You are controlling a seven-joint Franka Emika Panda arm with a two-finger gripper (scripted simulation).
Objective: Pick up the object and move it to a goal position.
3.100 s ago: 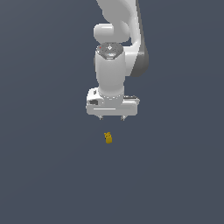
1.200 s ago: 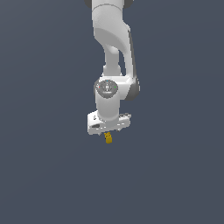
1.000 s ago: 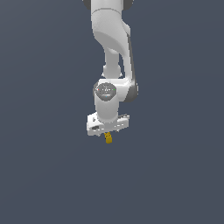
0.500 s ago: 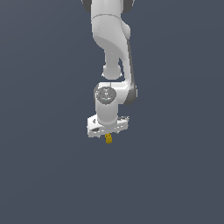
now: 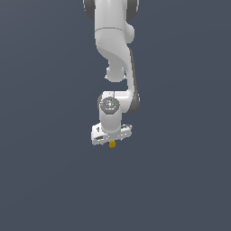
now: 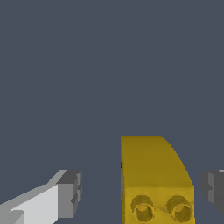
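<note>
The object is a tiny yellow-orange brick (image 5: 112,144) standing on the grey floor, and only its lower part shows under the white gripper (image 5: 111,140) in the exterior view. In the wrist view the brick (image 6: 151,168) stands between the two grey-tipped fingers, nearer the right one, with two studs facing the camera. The gripper (image 6: 141,191) straddles it. One fingertip (image 6: 69,194) stands clearly apart from the brick, and the other fingertip (image 6: 213,187) is at the frame edge with a small gap. The jaws are open and do not press on the brick.
A plain dark grey floor (image 5: 180,180) spreads all around. The white arm (image 5: 115,49) rises above the gripper.
The gripper has come down from above the brick until its fingers stand on both sides of it. The brick has not moved.
</note>
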